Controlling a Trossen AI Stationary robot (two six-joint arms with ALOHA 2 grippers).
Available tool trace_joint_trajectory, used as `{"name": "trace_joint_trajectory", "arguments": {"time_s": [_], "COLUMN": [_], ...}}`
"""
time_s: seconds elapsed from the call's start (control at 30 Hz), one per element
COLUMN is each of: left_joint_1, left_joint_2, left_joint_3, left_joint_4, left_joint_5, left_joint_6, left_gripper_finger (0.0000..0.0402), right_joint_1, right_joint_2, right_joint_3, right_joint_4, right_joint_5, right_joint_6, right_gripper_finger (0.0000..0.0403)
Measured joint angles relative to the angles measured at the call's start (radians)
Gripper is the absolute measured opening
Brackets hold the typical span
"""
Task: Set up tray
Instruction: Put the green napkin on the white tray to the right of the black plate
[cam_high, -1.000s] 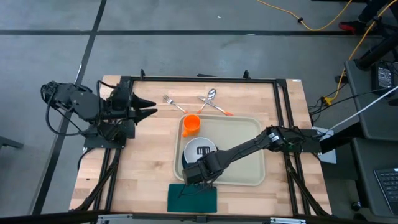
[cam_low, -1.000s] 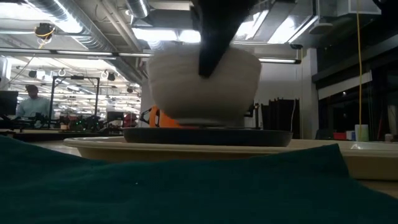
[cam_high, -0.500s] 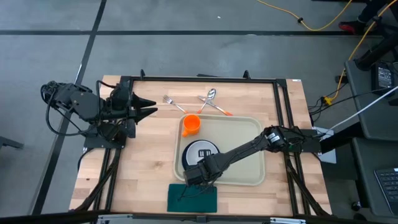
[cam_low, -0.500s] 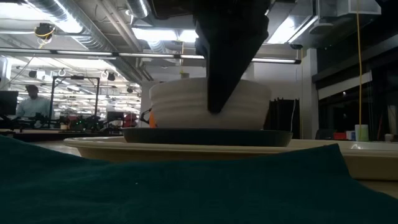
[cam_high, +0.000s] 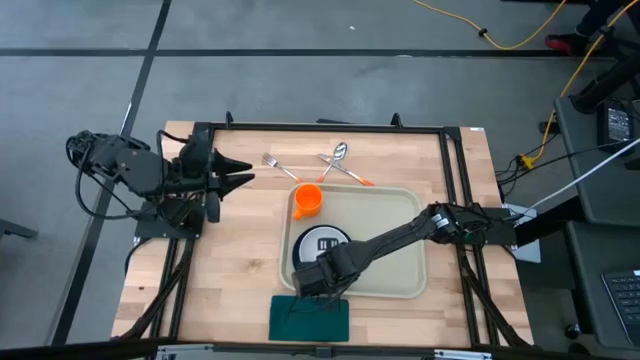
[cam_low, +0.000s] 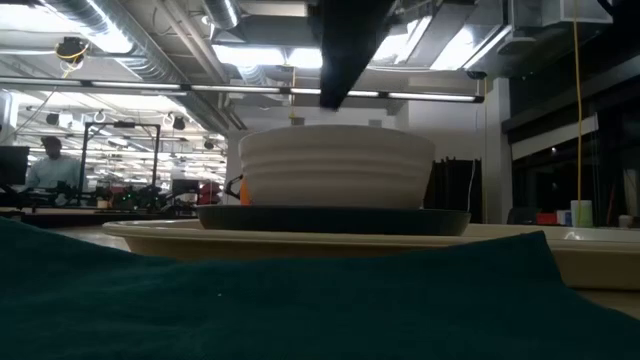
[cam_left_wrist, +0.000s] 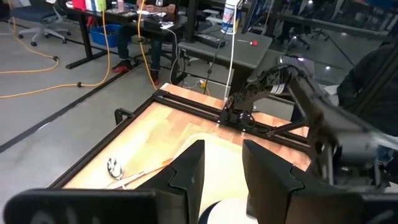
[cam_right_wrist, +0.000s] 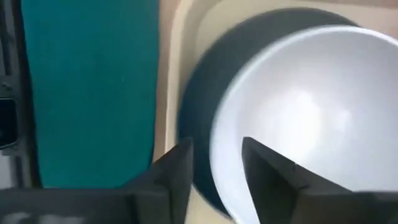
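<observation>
The cream tray (cam_high: 400, 240) lies on the wooden table right of centre. A dark teal plate (cam_low: 335, 218) rests flat in its near left part, and a white ribbed bowl (cam_high: 325, 240) stands upright on the plate. My right gripper (cam_right_wrist: 216, 163) is open and hovers just above the bowl's near rim (cam_right_wrist: 217, 143), clear of it in the low view (cam_low: 345, 50). An orange cup (cam_high: 308, 198) stands in the tray's far left corner. My left gripper (cam_high: 238, 178) waits open at the table's left side.
A dark green napkin (cam_high: 310, 320) lies flat on the table just near of the tray. A fork (cam_high: 278, 166) and a spoon (cam_high: 338, 158) lie on the wood beyond the tray's far edge. Bare tray floor is right of the plate. A black frame rims the table.
My right gripper set the bowl down onto the plate, let go of its near rim, and rose straight up clear of it. The bowl was slightly raised a second ago and now stands flat on the plate.
</observation>
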Motion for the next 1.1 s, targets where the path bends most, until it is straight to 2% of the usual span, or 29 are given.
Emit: {"name": "trace_joint_trajectory", "arguments": {"time_s": [0.1,0.33,0.43,0.6,0.77,0.93,1.1], "left_joint_1": [0.0,0.0,0.0,0.0,0.0,0.0,0.0], "left_joint_2": [0.001,-0.001,-0.001,-0.001,-0.009,-0.027,-0.051], "left_joint_3": [0.0,0.0,0.0,0.0,0.0,0.0,0.0], "left_joint_4": [0.0,0.0,-0.002,-0.007,-0.007,-0.007,-0.007], "left_joint_5": [0.002,0.009,0.028,0.065,0.166,0.343,0.453], "left_joint_6": [-0.001,-0.007,0.013,0.025,0.071,0.119,0.166], "left_gripper_finger": [0.0102,0.0102,0.0102,0.0102,0.0102,0.0102,0.0102], "right_joint_1": [0.0,0.063,0.119,0.18,0.199,0.2,0.211], "right_joint_2": [-0.006,-0.137,-0.141,-0.124,-0.089,-0.037,0.027], "right_joint_3": [0.081,0.024,0.024,0.023,0.022,0.022,0.022], "right_joint_4": [-0.102,-0.188,-0.188,-0.168,-0.121,-0.107,-0.078], "right_joint_5": [0.035,0.134,0.204,0.221,0.221,0.217,0.145], "right_joint_6": [0.097,0.462,0.607,0.825,1.047,1.268,1.431], "right_gripper_finger": [0.0168,0.0186,0.0187,0.0187,0.0187,0.0187,0.0204]}}
